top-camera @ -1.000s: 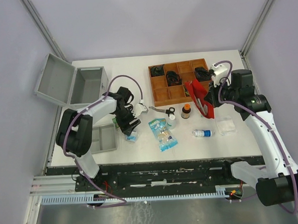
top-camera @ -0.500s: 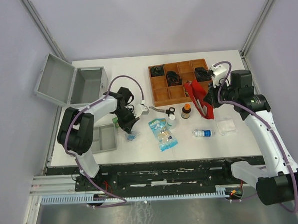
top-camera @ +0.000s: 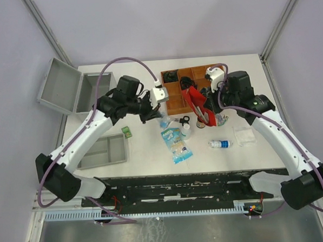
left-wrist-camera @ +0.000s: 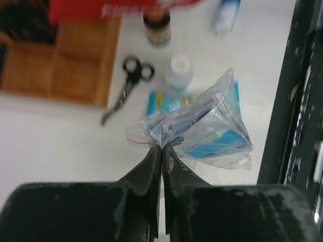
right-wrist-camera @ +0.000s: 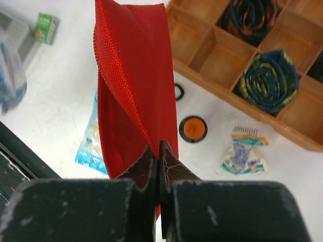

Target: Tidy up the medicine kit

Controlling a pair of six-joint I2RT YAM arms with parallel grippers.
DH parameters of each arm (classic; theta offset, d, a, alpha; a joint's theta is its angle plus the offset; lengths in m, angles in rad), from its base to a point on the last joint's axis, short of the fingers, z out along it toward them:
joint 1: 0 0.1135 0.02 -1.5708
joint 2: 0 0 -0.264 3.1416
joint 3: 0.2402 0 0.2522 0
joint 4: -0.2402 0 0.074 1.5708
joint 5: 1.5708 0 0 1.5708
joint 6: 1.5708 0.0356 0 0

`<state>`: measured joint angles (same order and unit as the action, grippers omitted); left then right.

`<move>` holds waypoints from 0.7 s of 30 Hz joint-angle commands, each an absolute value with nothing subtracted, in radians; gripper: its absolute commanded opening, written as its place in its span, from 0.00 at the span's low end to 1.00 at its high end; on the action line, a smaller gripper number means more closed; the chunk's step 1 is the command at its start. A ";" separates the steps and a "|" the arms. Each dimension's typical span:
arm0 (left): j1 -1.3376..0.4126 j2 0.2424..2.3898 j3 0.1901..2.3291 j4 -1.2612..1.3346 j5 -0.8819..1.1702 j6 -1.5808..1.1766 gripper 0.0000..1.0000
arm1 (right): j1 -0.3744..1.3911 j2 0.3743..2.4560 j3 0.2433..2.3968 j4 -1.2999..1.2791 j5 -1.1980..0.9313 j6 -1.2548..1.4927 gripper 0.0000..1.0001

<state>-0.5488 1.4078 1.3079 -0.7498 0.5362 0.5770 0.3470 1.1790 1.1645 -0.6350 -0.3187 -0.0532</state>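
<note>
The medicine kit (top-camera: 76, 93) is the silver-grey case at the back left, its lid standing open. My left gripper (top-camera: 157, 116) hangs over the table's middle, shut on a clear plastic bag (left-wrist-camera: 202, 128) with blue packets inside; the fingertips (left-wrist-camera: 161, 147) pinch its gathered top. To the right, my right gripper (top-camera: 208, 106) is shut on a red mesh pouch (top-camera: 196, 105), which hangs in front of the wooden tray. In the right wrist view the pouch (right-wrist-camera: 136, 85) droops from the closed jaws of that gripper (right-wrist-camera: 159, 146).
A brown wooden compartment tray (top-camera: 176, 93) holds dark rolled items. Scissors (top-camera: 175, 120), a white bottle (top-camera: 186, 129), an orange-capped brown bottle (top-camera: 201, 120), a blue packet (top-camera: 175, 144), a lying bottle (top-camera: 221, 144), a gauze pack (top-camera: 244, 135), a green box (top-camera: 127, 132) and a grey tray (top-camera: 106, 150) lie around.
My left gripper closed on the plastic bag beside the grey tray, lifted it and swung right toward the middle. My right gripper carried the red pouch leftward.
</note>
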 commanded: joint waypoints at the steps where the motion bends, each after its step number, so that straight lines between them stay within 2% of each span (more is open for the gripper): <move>1: -0.604 1.353 1.395 -0.439 0.659 0.312 0.08 | 0.393 1.232 1.314 -0.514 -0.324 0.034 0.01; 6: -0.661 1.348 1.370 -0.111 0.621 0.071 0.06 | 0.412 1.341 1.407 -0.523 -0.408 0.147 0.01; 10: -0.679 1.388 1.353 0.008 0.593 -0.034 0.06 | 0.423 1.382 1.421 -0.512 -0.484 0.211 0.01; 21: -0.689 1.353 1.154 0.172 0.667 0.090 0.07 | 0.428 1.379 1.372 -0.475 -0.666 0.238 0.01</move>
